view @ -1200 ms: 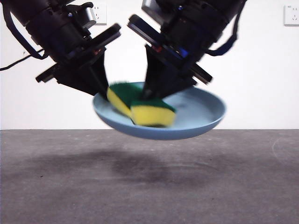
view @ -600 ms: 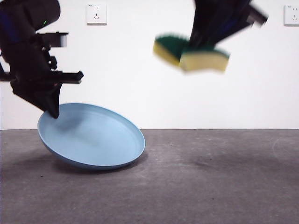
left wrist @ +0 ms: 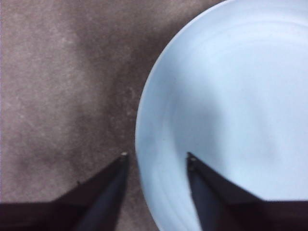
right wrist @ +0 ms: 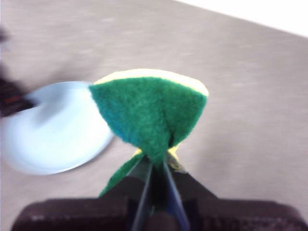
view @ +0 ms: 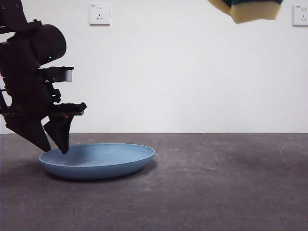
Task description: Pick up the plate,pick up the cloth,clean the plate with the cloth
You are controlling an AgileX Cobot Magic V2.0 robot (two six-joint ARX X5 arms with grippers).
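Observation:
The light blue plate lies flat on the grey table at the left. My left gripper is open, its two black jaws straddling the plate's left rim. In the left wrist view, one jaw of this gripper is over the table and the other over the plate. My right gripper is shut on the cloth, a yellow sponge with a green top, pinched and folded. The gripper holds it high above the table. In the front view only the cloth's underside shows at the top edge. The plate lies far below it.
A white wall stands behind the table, with sockets at the upper left and upper right. The bulky left arm fills the left side of the front view.
The plate has gone from tilted on its edge to flat on the table, and my left jaws have let go of it. My right gripper has lifted the cloth higher and to the right.

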